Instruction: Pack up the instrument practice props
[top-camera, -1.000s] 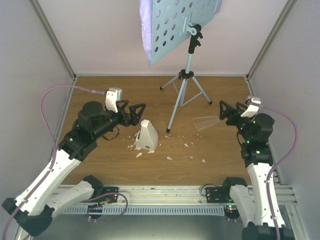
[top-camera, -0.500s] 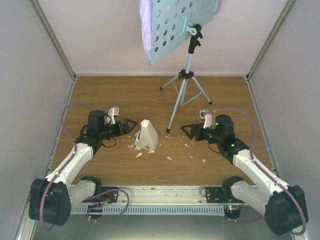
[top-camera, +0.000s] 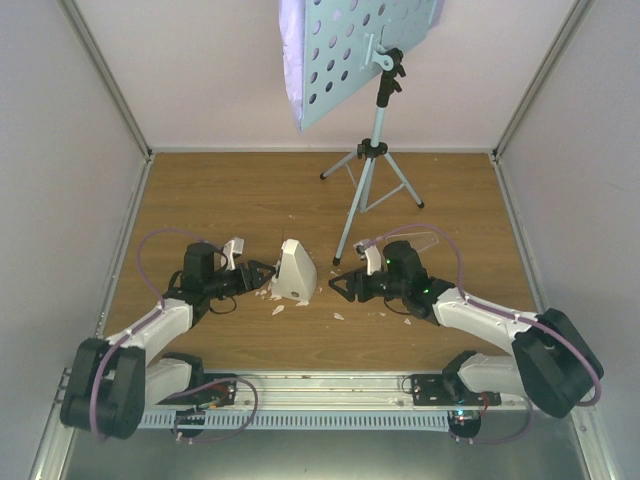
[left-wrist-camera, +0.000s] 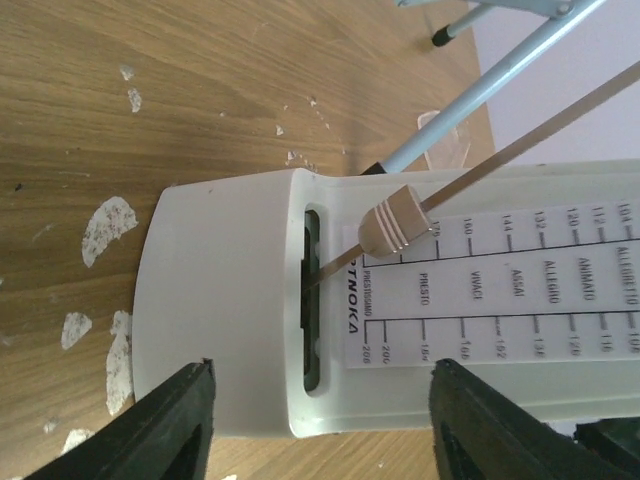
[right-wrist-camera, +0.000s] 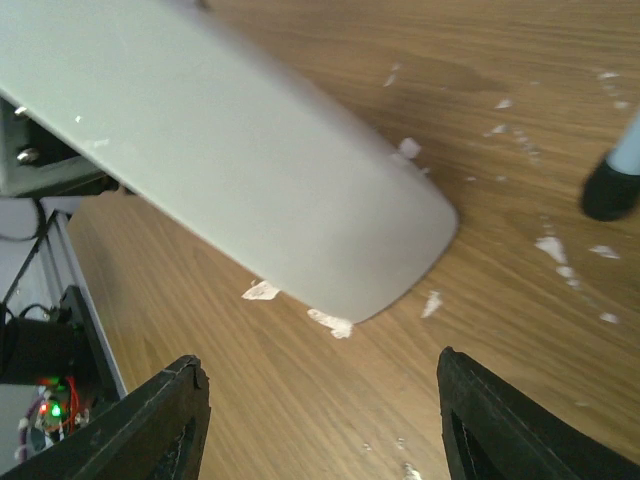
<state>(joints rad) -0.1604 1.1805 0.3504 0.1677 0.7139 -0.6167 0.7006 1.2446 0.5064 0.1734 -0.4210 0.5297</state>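
The white metronome (left-wrist-camera: 230, 300) carries a printed scale (left-wrist-camera: 500, 290) on its face. In the middle of the scale stand the tempo words PRESTO, VIVACE, ASSAI, ALLEGRO and ANIMATO. Along one edge are the numbers 160, 144, 132, 120, 112 and 104. The numbers on the opposite edge are too unsharp to read surely. Beside the slot, partly hidden letters read "TNOKA".

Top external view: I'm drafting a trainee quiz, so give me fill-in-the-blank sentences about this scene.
The music stand rests on ____ thin legs.
Its light-blue desk is perforated with round ____.
The left gripper and right gripper flank the metronome, both with jaws ____.
Missing: three; holes; open.
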